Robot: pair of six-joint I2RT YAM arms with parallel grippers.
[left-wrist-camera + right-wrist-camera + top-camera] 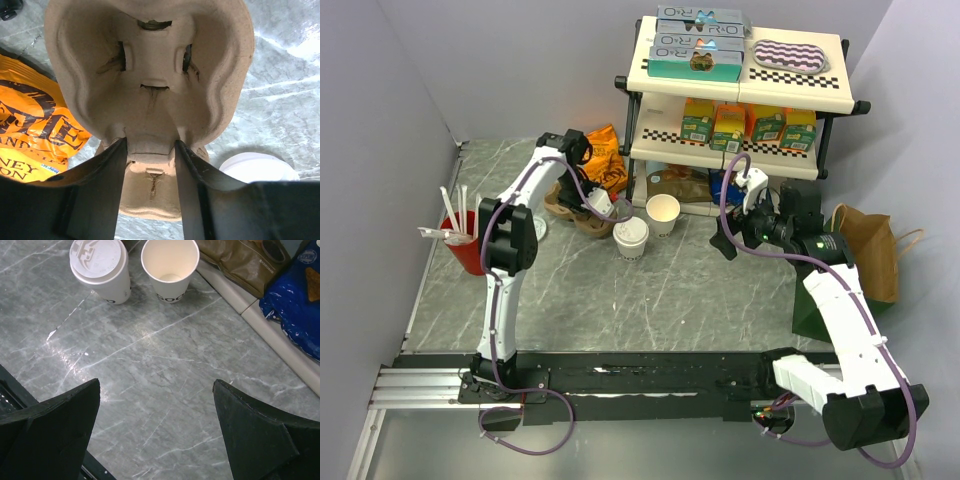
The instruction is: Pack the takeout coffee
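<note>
The takeout coffee (630,238) is a cream cup with a white sip lid, standing upright mid-table; it also shows in the right wrist view (100,267). A like cup without a lid (663,213) stands just right of it, empty inside (170,265). The brown pulp cup carrier (578,212) lies left of the cups. My left gripper (584,198) is closing on the carrier's middle ridge (150,112), with a finger (112,175) on each side. My right gripper (726,243) is open and empty over bare table (156,385), apart from both cups.
An orange snack bag (605,160) lies behind the carrier. A red cup of straws (465,243) stands at the left. A three-tier shelf (740,90) with boxes stands at the back right. A brown paper bag (868,250) stands at the right edge. A white round lid edge (257,167) shows beside the carrier.
</note>
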